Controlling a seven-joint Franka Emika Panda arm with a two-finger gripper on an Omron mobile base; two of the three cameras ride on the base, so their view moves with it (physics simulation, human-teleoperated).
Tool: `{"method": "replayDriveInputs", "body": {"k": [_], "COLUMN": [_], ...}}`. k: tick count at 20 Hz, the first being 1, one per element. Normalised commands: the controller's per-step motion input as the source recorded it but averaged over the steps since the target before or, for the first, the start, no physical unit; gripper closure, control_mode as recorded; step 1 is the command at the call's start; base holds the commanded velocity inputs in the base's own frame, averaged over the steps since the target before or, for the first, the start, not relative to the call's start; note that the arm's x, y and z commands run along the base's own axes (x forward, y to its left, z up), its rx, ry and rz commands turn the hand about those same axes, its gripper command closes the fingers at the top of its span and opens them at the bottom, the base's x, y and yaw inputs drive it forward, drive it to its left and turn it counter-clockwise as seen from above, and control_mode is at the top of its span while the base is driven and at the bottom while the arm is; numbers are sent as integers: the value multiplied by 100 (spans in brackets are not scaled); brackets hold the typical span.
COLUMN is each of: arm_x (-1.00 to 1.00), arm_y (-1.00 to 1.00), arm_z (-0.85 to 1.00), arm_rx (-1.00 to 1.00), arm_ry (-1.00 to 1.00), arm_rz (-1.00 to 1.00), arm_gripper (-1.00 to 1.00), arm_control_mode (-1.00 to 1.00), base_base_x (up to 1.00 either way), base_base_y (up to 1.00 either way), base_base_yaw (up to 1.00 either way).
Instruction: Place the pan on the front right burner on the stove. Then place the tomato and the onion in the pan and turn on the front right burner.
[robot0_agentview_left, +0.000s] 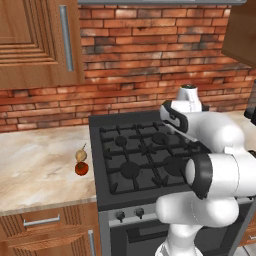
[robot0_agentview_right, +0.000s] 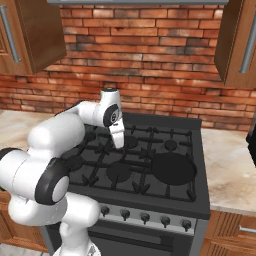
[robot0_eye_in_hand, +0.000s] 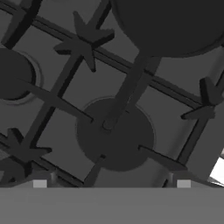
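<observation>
At the left of the left base view, we see the onion (robot0_agentview_left: 80, 154) and the tomato (robot0_agentview_left: 82, 169) touching each other on the desk (robot0_agentview_left: 35, 170), just beside the left edge of the stove (robot0_agentview_left: 107, 192). Neither has been picked up yet.

Moving right, in the right base view the arm hangs over the middle of the stove, its hand pointing down at the grates. Further right, the pan (robot0_agentview_right: 173, 168) sits on the front right burner, so we judge the first step done. In the hand view the pan takes the upper right of the frame, with its handle (robot0_eye_in_hand: 127, 89) running down toward the middle.

The gripper (robot0_eye_in_hand: 111, 183) shows two small tips well apart at the bottom edge of the hand view, with nothing between them; we read it as open and empty.

The risks ahead, as we judge them: the tomato and onion are round and touching, so closing on one may nudge the other and send it rolling. The long reach back left could also brush the pan's handle and shift it off the burner.
</observation>
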Motion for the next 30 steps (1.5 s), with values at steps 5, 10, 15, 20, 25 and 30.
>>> {"method": "replayDriveInputs", "body": {"k": [5, 10, 15, 20, 25, 30], "arm_x": [0, 0, 0, 0, 0, 0], "arm_y": [55, 60, 64, 71, 76, 54], "arm_z": [0, 0, 0, 0, 0, 0], "arm_rx": [0, 3, 2, 0, 0, 0], "arm_ry": [0, 0, 0, 0, -5, -4], "arm_rz": [40, 41, 38, 33, 26, 19], "arm_gripper": [-100, -100, -100, -100, -100, -100], "arm_control_mode": [-100, -100, -100, -100, -100, -100], "base_base_x": [0, 0, 0, 0, 0, 0], "base_base_y": [0, 0, 0, 0, 0, 0], "base_base_yaw": [0, 0, 0, 0, 0, 0]}}
